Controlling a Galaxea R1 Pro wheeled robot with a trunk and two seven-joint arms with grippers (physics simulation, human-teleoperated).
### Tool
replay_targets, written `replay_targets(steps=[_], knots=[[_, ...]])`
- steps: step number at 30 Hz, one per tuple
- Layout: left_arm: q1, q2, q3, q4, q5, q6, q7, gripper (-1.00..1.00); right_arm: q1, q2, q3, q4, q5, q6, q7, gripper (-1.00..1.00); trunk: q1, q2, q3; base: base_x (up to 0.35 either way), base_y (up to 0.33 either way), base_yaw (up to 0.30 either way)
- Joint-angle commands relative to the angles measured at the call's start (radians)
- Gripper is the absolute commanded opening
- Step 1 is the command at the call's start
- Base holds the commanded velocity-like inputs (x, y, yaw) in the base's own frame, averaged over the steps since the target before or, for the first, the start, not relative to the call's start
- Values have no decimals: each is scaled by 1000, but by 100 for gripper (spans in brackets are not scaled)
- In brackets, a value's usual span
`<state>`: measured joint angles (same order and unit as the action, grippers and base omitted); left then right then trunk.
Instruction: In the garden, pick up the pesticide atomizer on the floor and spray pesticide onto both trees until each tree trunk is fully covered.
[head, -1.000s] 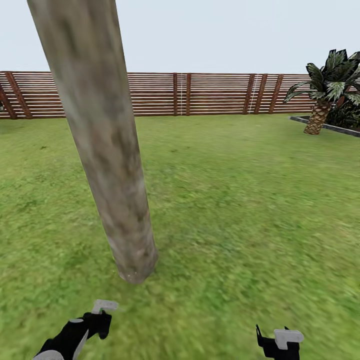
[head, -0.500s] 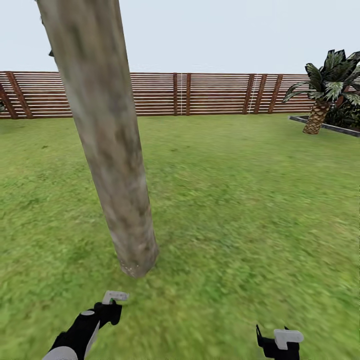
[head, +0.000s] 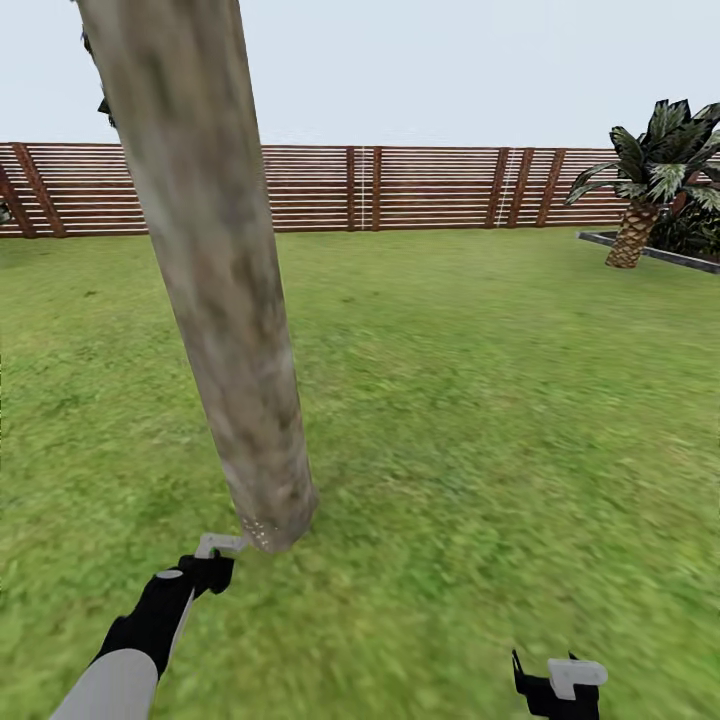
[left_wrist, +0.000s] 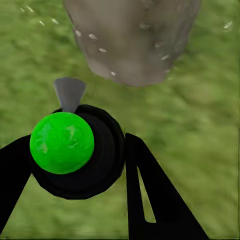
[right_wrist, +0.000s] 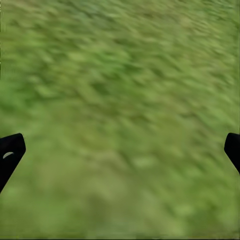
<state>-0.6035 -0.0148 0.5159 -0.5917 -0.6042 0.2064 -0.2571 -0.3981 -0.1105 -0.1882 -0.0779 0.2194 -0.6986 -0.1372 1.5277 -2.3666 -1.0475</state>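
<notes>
Left gripper (left_wrist: 75, 160) clamped on pesticide atomizer (left_wrist: 75, 150), nozzle aimed straight ahead at tree trunk (head: 215, 290) base; right gripper (right_wrist: 120, 150) wide open, empty.

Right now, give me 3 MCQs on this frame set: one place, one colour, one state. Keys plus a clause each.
1. Where is the left gripper in the head view?
A. at the foot of the tree trunk
B. beside the palm
C. against the fence

2. What colour is the round cap on the pesticide atomizer in the left wrist view?
A. red
B. bright green
C. yellow

3. What state is the right gripper in?
A. shut on the atomizer
B. shut on nothing
C. open, with grass between its fingers

Key:
1 A, its pale tip sits right by the trunk base on the lawn.
2 B, a green dome tops the dark body held between the black fingers.
3 C, the right wrist view has the fingertips far apart over bare grass.
</notes>
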Motion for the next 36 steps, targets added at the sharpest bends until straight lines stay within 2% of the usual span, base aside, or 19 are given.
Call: replay_targets(steps=[1, 4, 7, 9, 10, 11, 14, 17, 20, 21, 24, 26, 27, 28, 30, 31, 34, 36], knots=[[0, -7, 7, -6, -9, 8, -10, -100, -1, 0, -5, 1, 11, -2, -5, 100, -1, 0, -1, -277, 0, 0], [-2, -32, 6, -8, -10, 9, -11, -100, -1, 0, -5, 1, 11, -2, -5, 100, -1, 0, -1, -316, 0, 0], [-6, -71, 5, -8, -12, 11, -11, -100, -1, 0, -5, 1, 11, -2, -5, 100, -1, 0, -1, -180, 0, 0], [-7, -79, 1, -8, -12, 11, -11, -100, -1, 0, -5, 1, 11, -2, -5, 100, -1, 0, -1, -40, 0, 0], [-7, -82, -17, -9, -12, 12, -11, -100, -1, 0, -5, 1, 11, -2, -5, 100, -1, 0, -1, -16, 0, 0], [-8, -82, -82, -10, -9, 16, -10, -100, -1, 0, -5, 1, 11, -2, -5, 100, -1, 0, -1, -4, 0, 0], [-11, -74, -108, -27, -5, 18, -10, -100, -1, 1, -5, 1, 11, -2, -5, 100, -1, 0, -1, -1, 0, 0], [-12, -54, -90, -78, -4, 39, -13, -100, -1, 1, -5, 1, 11, -2, -5, 100, -1, 0, -1, 0, 0, 0], [-12, -19, -58, -95, -3, 64, -47, -100, -1, 0, -5, 1, 11, -2, -5, 100, -1, 0, -1, 0, 0, 0], [-12, -4, -32, -97, 1, 68, -69, -100, -1, 1, -5, 1, 11, -2, -5, 100, -1, 0, -1, 0, 0, 0], [-11, -11, -26, -98, 6, 70, -79, -100, -1, 1, -5, 1, 11, -2, -5, 100, -1, 0, -1, 0, 0, 0], [-14, -88, -42, -101, 3, 72, -82, -100, -1, 2, -5, 1, 11, -2, -5, 100, -1, 0, -1, 0, 0, 0], [-14, -96, -66, -104, 3, 72, -82, -100, -1, 2, -5, 1, 11, -2, -5, 100, -1, 0, -1, 0, 0, 0], [-14, -100, -96, -107, 4, 74, -82, -100, -1, 2, -5, 1, 11, -2, -5, 100, -1, 0, -1, 0, 0, 0], [-14, -102, -122, -119, 6, 84, -82, -100, -1, 1, -5, 1, 11, -2, -5, 100, -1, 0, -1, 0, 0, 0], [-12, -97, -131, -159, 8, 114, -85, -100, -1, 2, -5, 1, 11, -2, -5, 100, -1, 0, -1, 0, 0, 0], [-5, -86, -131, -224, 22, 144, -112, -100, -1, 2, -5, 1, 11, -2, -5, 100, -1, 0, -1, -21, 5, 0], [-2, -69, -131, -272, 37, 151, -150, -100, -1, 2, -5, 1, 11, -2, -5, 100, -1, 0, -1, -241, 53, 0]])
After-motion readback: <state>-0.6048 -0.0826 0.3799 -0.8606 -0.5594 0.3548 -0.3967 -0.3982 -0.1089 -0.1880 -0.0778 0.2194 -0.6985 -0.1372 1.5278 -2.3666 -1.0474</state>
